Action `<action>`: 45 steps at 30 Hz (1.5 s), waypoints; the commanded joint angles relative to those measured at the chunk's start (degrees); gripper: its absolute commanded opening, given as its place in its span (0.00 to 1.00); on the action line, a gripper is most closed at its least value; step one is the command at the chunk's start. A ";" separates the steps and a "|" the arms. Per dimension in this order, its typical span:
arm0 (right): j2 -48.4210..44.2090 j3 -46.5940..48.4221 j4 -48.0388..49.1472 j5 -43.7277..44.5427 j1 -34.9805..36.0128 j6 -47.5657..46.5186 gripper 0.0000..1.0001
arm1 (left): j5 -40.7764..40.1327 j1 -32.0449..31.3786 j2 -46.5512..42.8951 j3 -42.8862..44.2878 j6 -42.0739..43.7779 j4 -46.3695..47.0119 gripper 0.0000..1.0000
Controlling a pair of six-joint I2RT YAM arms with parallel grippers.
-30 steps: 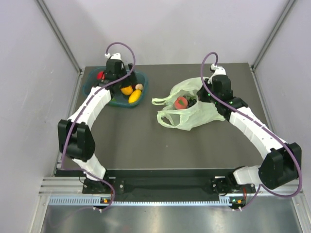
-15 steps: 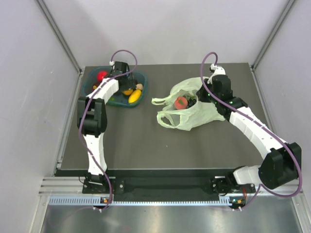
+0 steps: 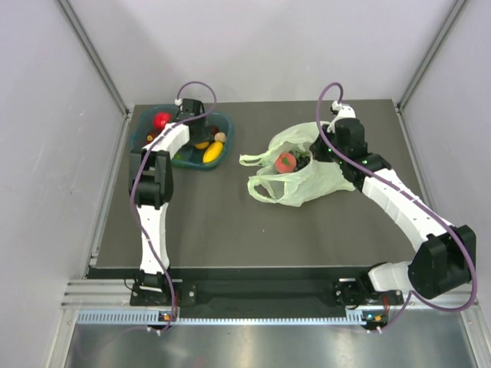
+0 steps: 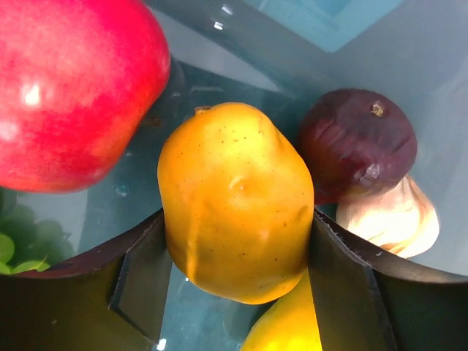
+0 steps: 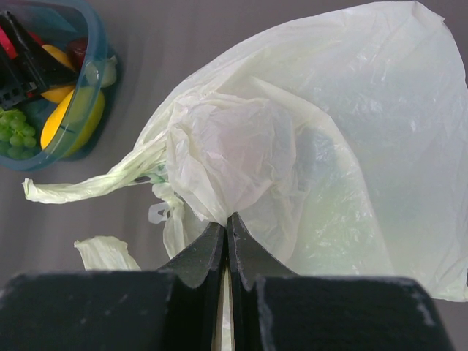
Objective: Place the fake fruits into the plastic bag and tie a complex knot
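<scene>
In the left wrist view my left gripper (image 4: pixel 238 241) sits low in the teal tray, its fingers (image 4: pixel 150 263) pressed against both sides of an orange fruit (image 4: pixel 234 197). Around it lie a red fruit (image 4: pixel 66 88), a dark purple one (image 4: pixel 358 142), a peach one (image 4: pixel 395 219) and a yellow one (image 4: pixel 289 329). From above, the left gripper (image 3: pixel 198 138) is over the tray (image 3: pixel 142 142). The pale green plastic bag (image 3: pixel 322 180) lies mid-table with a red fruit (image 3: pixel 286 162) at its mouth. My right gripper (image 5: pixel 227 219) is shut on a bunched fold of the bag (image 5: pixel 351 131).
Green grapes (image 4: pixel 11 252) show at the tray's front edge. The bag's loop handles (image 3: pixel 257 188) trail left across the dark table. Grey walls close in on three sides. The tray (image 5: pixel 99 69) shows at the upper left of the right wrist view.
The left arm has folded up over the tray and its gripper has dropped in; its jaws have narrowed onto the orange fruit. The right arm and the bag have not moved.
</scene>
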 commanded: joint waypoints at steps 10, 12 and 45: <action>-1.30 0.76 1.65 -0.55 -0.62 -0.90 0.00 | 6.64 0.34 -31.82 -31.01 -1.58 25.73 0.51; -1.21 0.67 1.65 -0.55 -0.71 -0.90 0.00 | 8.05 0.25 -35.33 -33.99 -1.67 28.54 0.50; -3.23 2.17 0.51 -2.13 -0.71 -0.73 0.00 | 20.98 -32.44 -27.37 -35.87 7.20 46.75 0.43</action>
